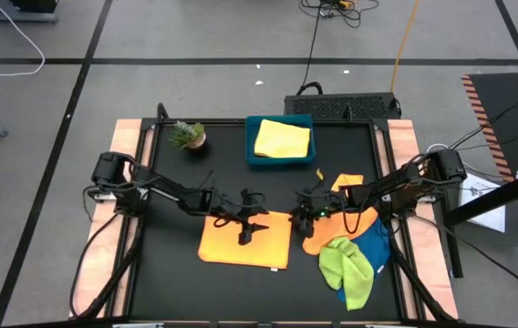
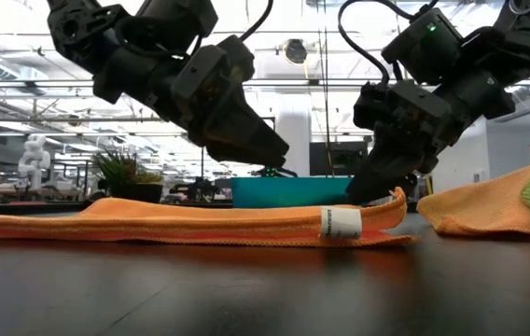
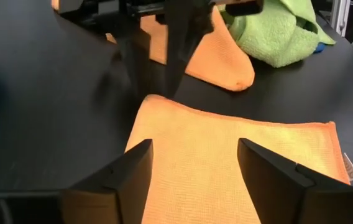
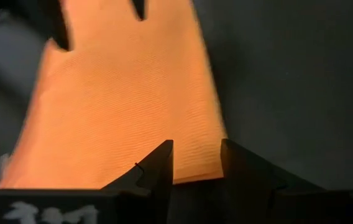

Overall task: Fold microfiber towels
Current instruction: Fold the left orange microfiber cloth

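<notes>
Lying limp and light, the orange towel (image 1: 245,240) suits edge pinches; left end effector (image 1: 247,230) spread, right end effector (image 1: 306,217) part-open over its edge.

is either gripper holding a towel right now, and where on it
The left gripper is open above the folded orange towel, holding nothing. The right gripper sits at that towel's edge, but whether it pinches it cannot be told.
</notes>
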Available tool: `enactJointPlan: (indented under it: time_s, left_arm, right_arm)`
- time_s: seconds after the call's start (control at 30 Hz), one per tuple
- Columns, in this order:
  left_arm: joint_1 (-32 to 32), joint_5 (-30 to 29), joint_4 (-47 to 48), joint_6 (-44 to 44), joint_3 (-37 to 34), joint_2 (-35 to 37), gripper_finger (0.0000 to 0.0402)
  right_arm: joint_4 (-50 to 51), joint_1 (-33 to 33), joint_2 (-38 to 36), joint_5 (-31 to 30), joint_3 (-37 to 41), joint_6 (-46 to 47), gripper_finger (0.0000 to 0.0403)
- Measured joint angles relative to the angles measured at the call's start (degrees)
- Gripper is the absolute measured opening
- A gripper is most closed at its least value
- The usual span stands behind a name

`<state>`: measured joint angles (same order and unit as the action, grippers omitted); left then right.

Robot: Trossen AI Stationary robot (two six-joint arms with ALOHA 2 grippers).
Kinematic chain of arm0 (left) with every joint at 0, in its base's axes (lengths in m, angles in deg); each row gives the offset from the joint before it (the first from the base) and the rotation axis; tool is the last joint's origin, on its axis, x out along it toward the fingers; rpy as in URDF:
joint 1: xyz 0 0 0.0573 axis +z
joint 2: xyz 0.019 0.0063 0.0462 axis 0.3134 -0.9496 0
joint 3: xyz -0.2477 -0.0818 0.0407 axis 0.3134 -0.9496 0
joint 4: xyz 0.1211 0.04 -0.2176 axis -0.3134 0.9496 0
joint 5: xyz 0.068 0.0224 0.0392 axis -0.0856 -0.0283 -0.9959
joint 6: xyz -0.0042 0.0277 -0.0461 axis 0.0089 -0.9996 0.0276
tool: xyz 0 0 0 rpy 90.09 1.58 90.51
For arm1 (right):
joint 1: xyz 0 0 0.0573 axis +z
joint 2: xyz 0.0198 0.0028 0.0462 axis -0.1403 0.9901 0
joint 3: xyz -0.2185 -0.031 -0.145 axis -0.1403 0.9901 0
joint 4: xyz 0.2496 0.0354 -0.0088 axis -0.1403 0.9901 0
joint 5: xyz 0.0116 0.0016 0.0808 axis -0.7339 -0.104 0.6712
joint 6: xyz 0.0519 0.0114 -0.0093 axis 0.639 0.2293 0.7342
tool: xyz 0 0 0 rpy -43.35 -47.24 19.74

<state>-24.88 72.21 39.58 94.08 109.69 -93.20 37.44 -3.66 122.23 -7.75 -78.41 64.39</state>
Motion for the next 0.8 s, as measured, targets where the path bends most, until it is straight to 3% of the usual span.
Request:
enactJointPlan:
  time_s: [0.5, 0.63, 0.8]
  left_arm:
    - [0.0, 0.0, 0.2, 0.1, 0.1, 0.0, 0.0241]
    - [0.0, 0.0, 0.9, 0.2, 0.1, 0.0, 0.0241]
    - [1.2, 2.6, 1.8, 1.8, 0.1, 0.0, 0.0241]
  right_arm:
    - [-9.5, 0.3, 9.4, -0.2, -0.2, 3.7, 0.0123]
    - [-9.9, 0.3, 9.3, -0.2, -0.1, 0.7, 0.0090]
    - [-11.8, 0.3, 9.1, 0.0, 0.0, -3.3, 0.0016]
